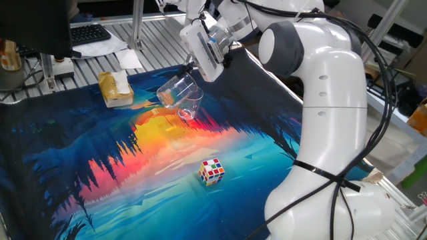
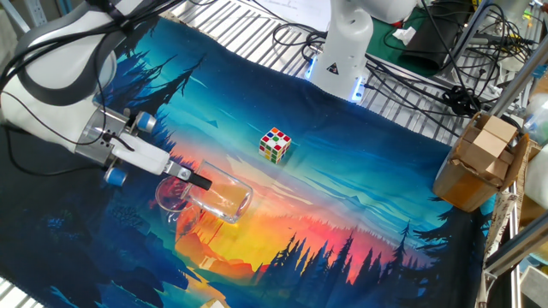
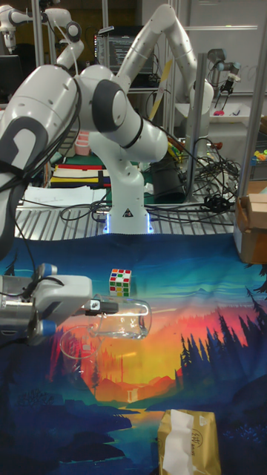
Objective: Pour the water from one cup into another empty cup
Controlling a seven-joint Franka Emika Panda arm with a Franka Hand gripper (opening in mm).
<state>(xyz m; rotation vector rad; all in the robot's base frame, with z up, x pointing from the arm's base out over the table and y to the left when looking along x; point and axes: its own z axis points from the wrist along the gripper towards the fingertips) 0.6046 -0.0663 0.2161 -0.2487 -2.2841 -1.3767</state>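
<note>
My gripper is shut on a clear glass cup, which it holds tipped almost onto its side well above the mat. A second clear cup stands upright on the mat, right next to the tipped one and below my fingers. The two cups overlap in every view, so I cannot tell whether they touch. The water is too faint to make out in either cup.
A Rubik's cube sits on the colourful mat, away from the cups. A yellow tissue pack lies near one mat edge. A cardboard box stands on a corner of the mat.
</note>
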